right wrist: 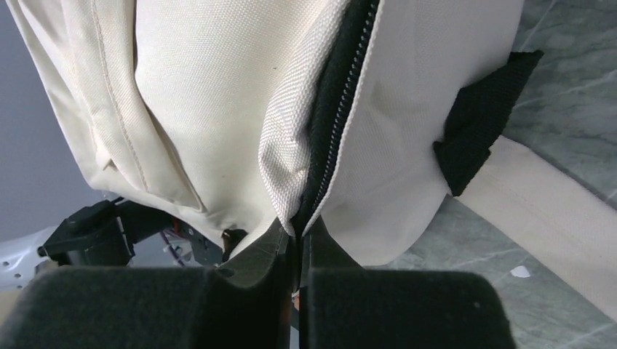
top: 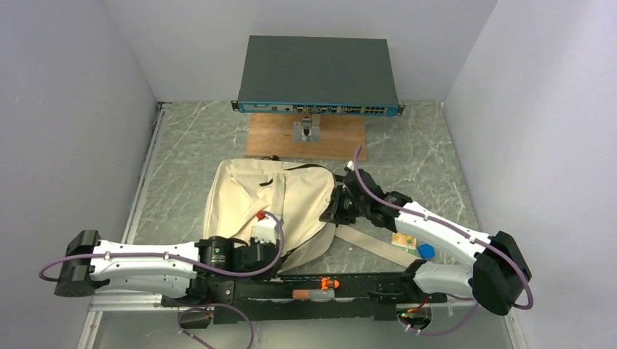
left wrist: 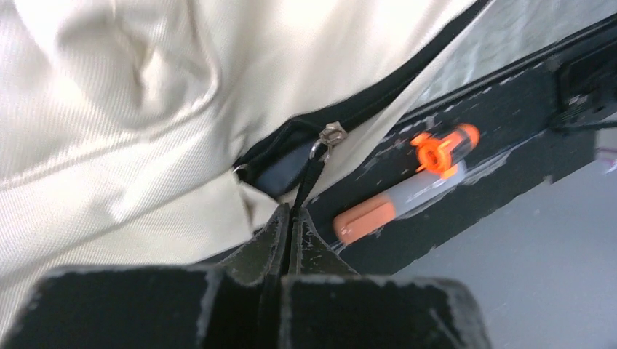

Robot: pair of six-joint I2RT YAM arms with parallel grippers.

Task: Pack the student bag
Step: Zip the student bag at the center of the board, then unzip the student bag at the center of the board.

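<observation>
The student bag (top: 255,200) is a beige canvas backpack lying flat on the table's middle. My left gripper (top: 275,246) is at its near edge. In the left wrist view the gripper (left wrist: 292,215) is shut on the black pull cord (left wrist: 309,180) hanging from the metal zipper slider (left wrist: 332,134); the zipper gapes a little there. My right gripper (top: 336,207) is at the bag's right side. In the right wrist view it (right wrist: 299,227) is shut on the bag's fabric edge at the black zipper (right wrist: 340,94), lifting it.
An orange-capped marker (top: 317,289) lies on the black base rail, also in the left wrist view (left wrist: 404,193). A small card (top: 404,241) and a blue object (top: 426,251) lie near the right arm. A beige strap (right wrist: 553,211) trails right. A network switch (top: 318,76) on a wooden board (top: 305,138) stands behind.
</observation>
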